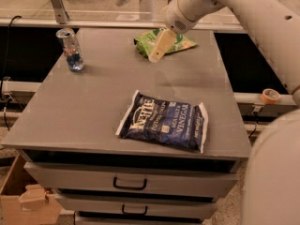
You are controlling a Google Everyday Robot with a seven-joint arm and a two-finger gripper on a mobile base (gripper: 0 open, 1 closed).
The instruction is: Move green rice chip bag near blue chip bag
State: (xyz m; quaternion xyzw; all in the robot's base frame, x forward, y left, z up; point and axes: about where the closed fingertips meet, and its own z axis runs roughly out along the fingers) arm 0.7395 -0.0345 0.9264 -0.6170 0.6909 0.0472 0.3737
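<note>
Fingers first: we cannot tell whether those of the gripper [155,54] are apart or together. It shows as one pale slab over the left part of the green rice chip bag [183,42], at the upper middle of the frame.

We judge the task barely begun. The green bag lies at the far edge of the surface [103,93], well apart from the blue chip bag [161,125], which lies flat at the lower middle, near the front edge. Grasping, carrying and setting down are all left.

Between the two bags the surface is bare, so nothing blocks the way. A drink can [70,48] stands at the upper left, well off the route — a roll of tape [270,95] sits off the surface at the right.
</note>
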